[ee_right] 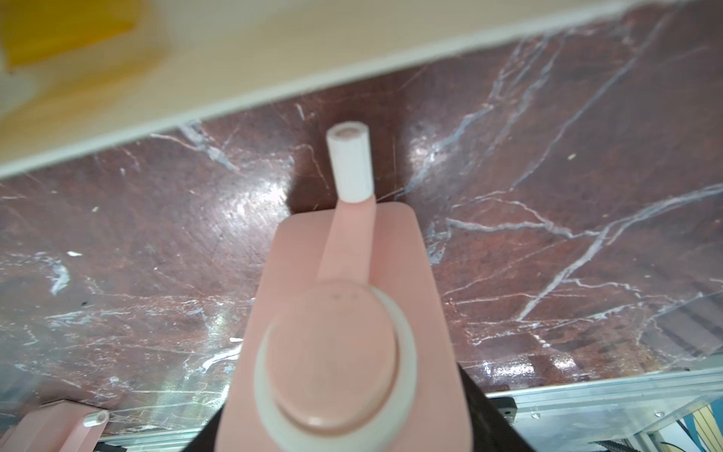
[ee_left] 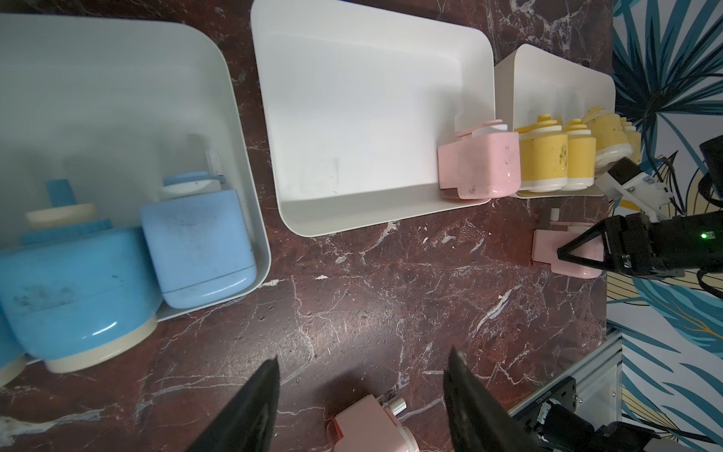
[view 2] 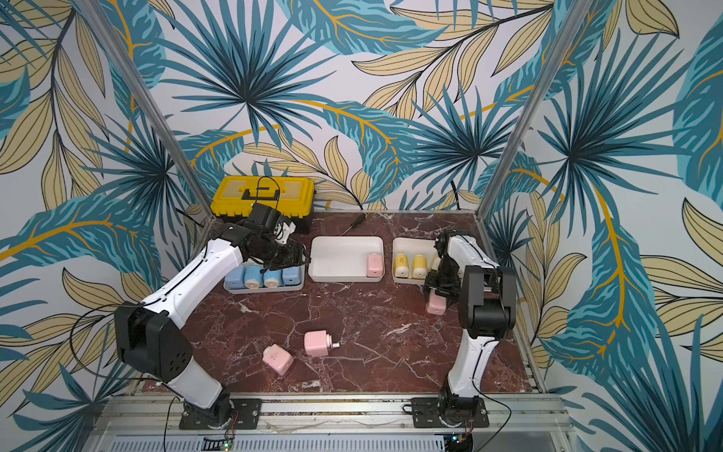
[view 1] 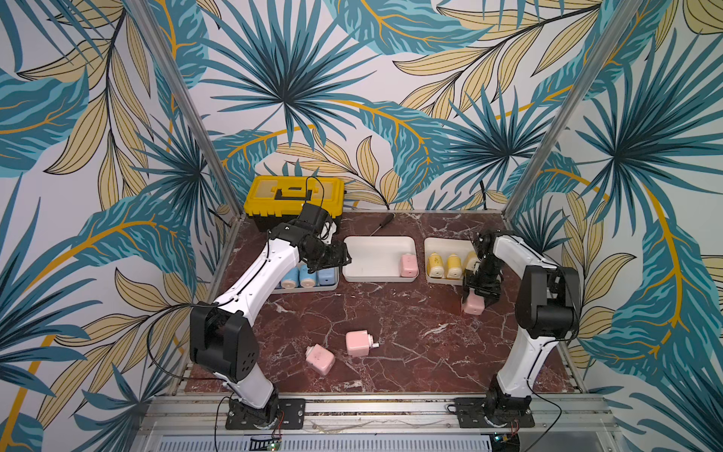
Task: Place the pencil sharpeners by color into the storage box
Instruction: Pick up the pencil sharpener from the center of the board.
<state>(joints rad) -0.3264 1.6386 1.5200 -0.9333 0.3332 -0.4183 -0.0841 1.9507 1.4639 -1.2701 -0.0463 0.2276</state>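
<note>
The right gripper [view 1: 478, 298] points straight down in front of the right-hand white tray, its black jaws closing on the sides of a pink rounded plastic sharpener with a white crank tip [ee_right: 344, 332]; the block stands between them, and whether it touches the red-brown marble tabletop [view 1: 391, 321] cannot be told. The left gripper [ee_left: 362, 395] hovers over the left white plastic tray [ee_left: 219, 78] with its jaws spread apart and nothing between them.

Pink sharpeners number four: the one between the right jaws, one standing at the right end of the middle white tray [view 1: 354, 244] as the top views show it, and two lying loose near the table's front, a tipped pink block [view 1: 321, 359] and a pink block with its white knob sticking out [view 1: 358, 343], close together but apart. Four pale blue sharpeners [view 2: 253, 276] stand in a row in the left tray. The right white tray [view 2: 399, 244] holds yellow bottle-shaped sharpeners [view 2: 410, 264]; two show clearly in both top views, with more behind the arm.
</note>
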